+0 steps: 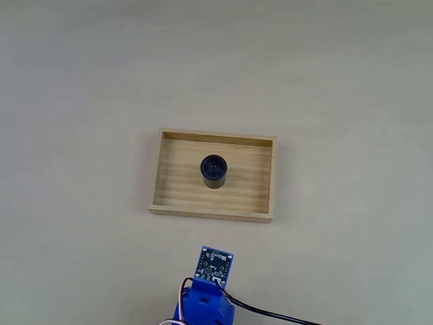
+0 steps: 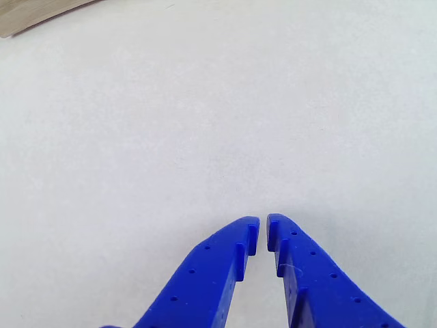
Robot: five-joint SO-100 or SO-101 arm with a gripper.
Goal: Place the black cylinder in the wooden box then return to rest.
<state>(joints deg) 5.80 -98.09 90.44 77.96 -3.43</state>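
Observation:
The black cylinder [image 1: 214, 172] stands upright on the slatted floor of the wooden box [image 1: 264, 181], near its middle, in the fixed view. The blue arm [image 1: 206, 301] with its square circuit board is folded back at the bottom edge, well clear of the box. In the other view my blue gripper [image 2: 263, 227] comes in from the bottom with its fingertips nearly touching, shut on nothing, hovering over bare pale table. A corner of the wooden box [image 2: 34, 15] shows at the top left there.
A black cable [image 1: 270, 313] and thin red and white wires run from the arm base at the bottom edge. Pale table surface surrounds the box on all sides.

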